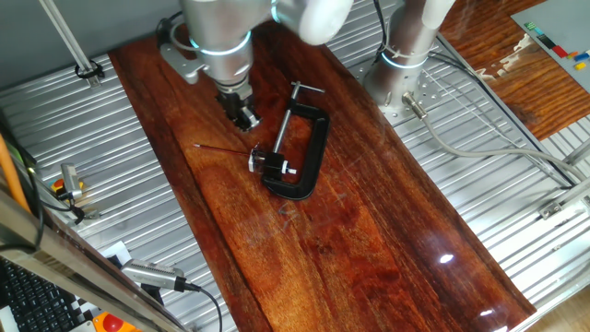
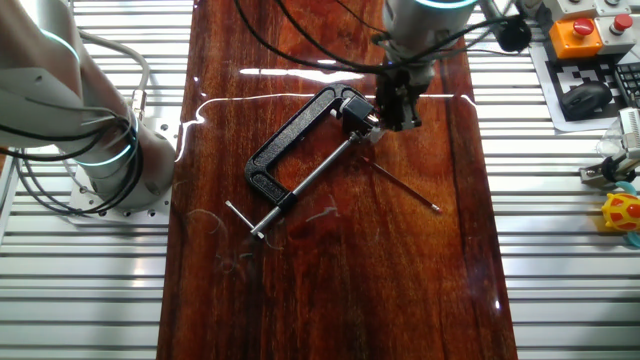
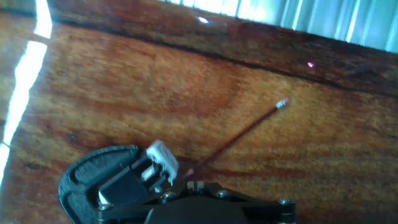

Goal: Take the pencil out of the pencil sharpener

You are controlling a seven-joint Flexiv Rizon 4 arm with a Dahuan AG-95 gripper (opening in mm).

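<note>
While hanging well above the wooden board (image 1: pixel 387 231), gripper (image 1: pixel 244 117) beside pencil sharpener (image 1: pixel 269 163); finger spread impossible to tell. Pencil (image 1: pixel 226 149) lying flat, one end at sharpener, clamp (image 1: pixel 304 152) adjacent.

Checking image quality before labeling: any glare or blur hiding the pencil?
One fixed view: sharp, small glare spots away from the pencil. Other fixed view: white glare streaks above the clamp, pencil clear. Hand view: soft and blurred, bright glare at left edge, pencil visible.
</note>
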